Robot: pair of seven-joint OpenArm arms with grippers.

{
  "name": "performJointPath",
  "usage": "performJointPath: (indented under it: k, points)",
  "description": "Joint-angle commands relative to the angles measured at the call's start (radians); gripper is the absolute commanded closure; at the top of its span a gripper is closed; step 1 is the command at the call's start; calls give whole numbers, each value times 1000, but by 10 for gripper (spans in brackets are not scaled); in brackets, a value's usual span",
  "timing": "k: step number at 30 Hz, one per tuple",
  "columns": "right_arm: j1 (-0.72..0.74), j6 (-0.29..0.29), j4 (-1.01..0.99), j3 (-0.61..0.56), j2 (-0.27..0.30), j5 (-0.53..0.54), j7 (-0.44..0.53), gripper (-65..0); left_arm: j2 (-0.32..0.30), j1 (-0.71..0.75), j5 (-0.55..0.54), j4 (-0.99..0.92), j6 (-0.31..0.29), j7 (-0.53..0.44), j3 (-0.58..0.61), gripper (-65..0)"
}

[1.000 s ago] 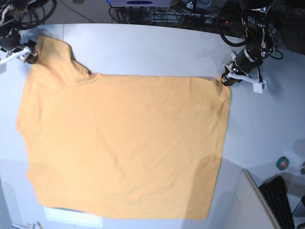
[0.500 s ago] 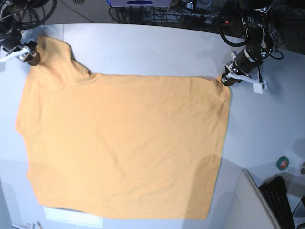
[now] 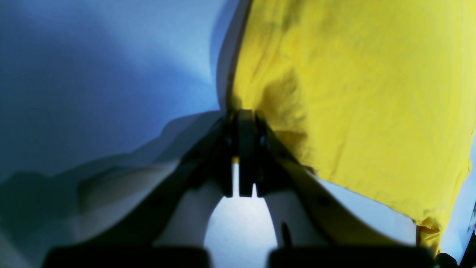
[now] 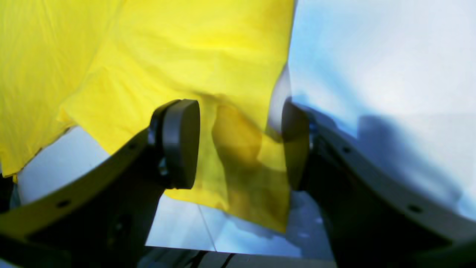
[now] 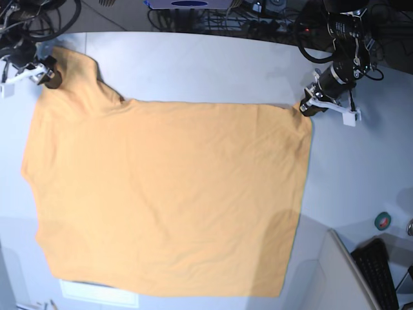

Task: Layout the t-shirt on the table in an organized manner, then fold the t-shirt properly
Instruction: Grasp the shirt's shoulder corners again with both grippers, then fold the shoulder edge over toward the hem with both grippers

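The orange-yellow t-shirt [image 5: 168, 194] lies spread flat, plain side up, on the white table [image 5: 213, 64]. At the shirt's far right corner, my left gripper [image 5: 303, 108] is shut on the fabric. In the left wrist view its jaws [image 3: 241, 149] are pressed together with a sliver of yellow cloth between them, and the t-shirt [image 3: 353, 93] stretches away to the right. My right gripper [image 5: 51, 76] stands open at the far left corner. In the right wrist view its fingers [image 4: 178, 143] straddle a fold of the t-shirt [image 4: 238, 149] without pinching it.
A dark keyboard [image 5: 381, 271] and a green tape roll [image 5: 382, 221] sit at the near right. Cables [image 5: 258, 16] run along the table's far edge. A white sheet [image 5: 97, 294] peeks out beneath the shirt's near left hem.
The right gripper has shifted slightly right at the shirt's left corner. The left gripper and the shirt have stayed put.
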Motion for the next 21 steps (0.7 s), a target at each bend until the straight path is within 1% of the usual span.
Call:
performJointPath:
  k: [1, 2, 3, 5, 7, 10, 13, 15, 21]
  points:
    - [4, 6, 18, 2, 14, 15, 10, -329, -9, 4, 23, 7, 15, 15, -2, 0]
    - [4, 6, 18, 2, 14, 15, 10, -306, -9, 4, 23, 7, 15, 15, -2, 0]
    - [4, 6, 18, 2, 14, 15, 10, -263, -9, 4, 23, 7, 15, 15, -2, 0]
    - [4, 6, 18, 2, 14, 15, 10, -144, -9, 4, 23, 7, 15, 15, -2, 0]
    - [4, 6, 18, 2, 14, 15, 10, 0, -9, 4, 23, 7, 15, 15, -2, 0]
    - [1, 6, 19, 0, 15, 15, -2, 0, -9, 4, 23, 7, 15, 15, -2, 0]
    - [-4, 6, 26, 0, 17, 15, -63, 0, -10, 7, 23, 9, 15, 15, -2, 0]
    - [-16, 6, 72, 0, 15, 15, -92, 0, -10, 21, 23, 20, 15, 15, -2, 0]
    - [-76, 6, 213, 0, -6, 15, -102, 0, -10, 100, 23, 155, 15, 15, -4, 0]
